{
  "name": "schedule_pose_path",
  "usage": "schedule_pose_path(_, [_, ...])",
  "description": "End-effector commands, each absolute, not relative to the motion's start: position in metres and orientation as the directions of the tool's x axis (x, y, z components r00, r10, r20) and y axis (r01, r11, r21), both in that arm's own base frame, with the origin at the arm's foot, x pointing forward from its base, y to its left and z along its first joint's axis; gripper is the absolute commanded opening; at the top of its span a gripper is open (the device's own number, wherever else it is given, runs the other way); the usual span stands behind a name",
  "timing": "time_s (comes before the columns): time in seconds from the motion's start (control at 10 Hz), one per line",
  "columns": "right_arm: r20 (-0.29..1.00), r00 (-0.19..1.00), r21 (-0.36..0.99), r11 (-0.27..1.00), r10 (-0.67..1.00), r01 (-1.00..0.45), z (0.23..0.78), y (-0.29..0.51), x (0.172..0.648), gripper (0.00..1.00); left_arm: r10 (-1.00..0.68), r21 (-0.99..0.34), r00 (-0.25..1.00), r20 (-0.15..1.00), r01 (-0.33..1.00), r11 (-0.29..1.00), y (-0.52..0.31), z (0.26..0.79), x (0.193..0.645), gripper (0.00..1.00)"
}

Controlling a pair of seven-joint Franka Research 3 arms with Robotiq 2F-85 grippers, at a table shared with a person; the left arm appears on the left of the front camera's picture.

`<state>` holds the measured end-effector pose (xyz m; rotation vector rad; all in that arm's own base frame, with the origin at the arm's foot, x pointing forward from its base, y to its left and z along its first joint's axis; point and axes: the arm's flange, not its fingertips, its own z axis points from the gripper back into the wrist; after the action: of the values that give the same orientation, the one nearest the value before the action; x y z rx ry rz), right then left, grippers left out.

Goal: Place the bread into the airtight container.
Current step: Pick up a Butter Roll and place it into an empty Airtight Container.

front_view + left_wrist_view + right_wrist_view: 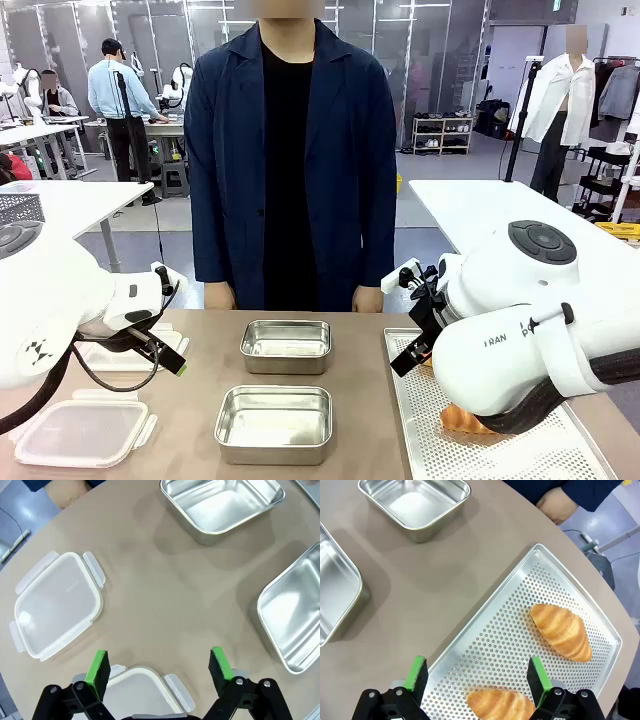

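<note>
Bread (pixel 500 705) at the right wrist view's bottom edge lies ungrasped on the tray (pixel 495 630) beneath the open right gripper (pixel 476 672), which must next descend and close; left gripper (pixel 159 665) likewise open.

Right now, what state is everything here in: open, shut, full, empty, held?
Far steel box: lid off, empty.
Near steel box: lid off, empty.
Far lid: lying flat on the table.
Near lid: lying flat on the table.
Tray: holds two breads.
First bread: loose on the tray.
Second bread: loose on the tray.
Left gripper: open, empty.
Right gripper: open, empty.
</note>
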<state>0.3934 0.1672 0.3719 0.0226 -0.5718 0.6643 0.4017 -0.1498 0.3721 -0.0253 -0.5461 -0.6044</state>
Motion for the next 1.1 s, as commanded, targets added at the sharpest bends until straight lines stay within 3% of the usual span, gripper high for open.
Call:
schedule_pose_path(0.0, [0.508, 0.640, -0.158, 0.793, 0.576, -0.588, 0.372, 0.167, 0.393, 1.00, -0.534, 0.134, 0.686, 0.495, 0.547, 0.826, -0.150, 0.372, 0.402, 1.00])
schedule_pose_path(0.9, [0.507, 0.637, -0.161, 0.790, 0.580, -0.591, 0.372, 0.167, 0.393, 1.00, -0.534, 0.134, 0.685, 0.495, 0.547, 0.826, -0.150, 0.372, 0.401, 1.00])
schedule_pose_path(1.0, [0.522, 0.641, -0.112, 0.790, 0.563, -0.603, 0.397, 0.163, 0.395, 1.00, -0.547, 0.158, 0.670, 0.502, 0.551, 0.820, -0.145, 0.395, 0.401, 1.00])
